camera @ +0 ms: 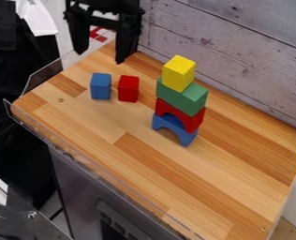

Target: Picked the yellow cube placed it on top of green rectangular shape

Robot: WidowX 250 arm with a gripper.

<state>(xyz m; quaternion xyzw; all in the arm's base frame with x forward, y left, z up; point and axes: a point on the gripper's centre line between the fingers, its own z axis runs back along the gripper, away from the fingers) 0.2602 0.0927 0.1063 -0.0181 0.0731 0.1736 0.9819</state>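
- Cam view, top L: my gripper (101,55) hangs down over the far L part of the wood top (175,180), fingers spread wide, released. I'm up & L of the tower in view, well apart from it.
- Same view, R of center: yellow cube (178,73) sits on top of the green block (182,96), touching it. It's toward the L end; green's top face shows to the R of it.
- Green is a rect. block lying lengthwise, running from upper L to lower R in view.
- Under green: red arch (196,123), curved cutout facing down.
- Under red: blue arch (186,137), also cutout down, standing on the wood. So stack top to bottom = yellow, green, red, blue.
- L of tower, apart from it: red block (129,89) & blue block (101,86), both upright on the wood. Blue is L of red, small gap btwn them.
- Gray plank wall (238,56) runs behind the tower along the far R edge. Clear rim (103,170) along the near L edge.
- Screw heads in the wood: one near the L corner (61,100), one near the bottom R (263,229).
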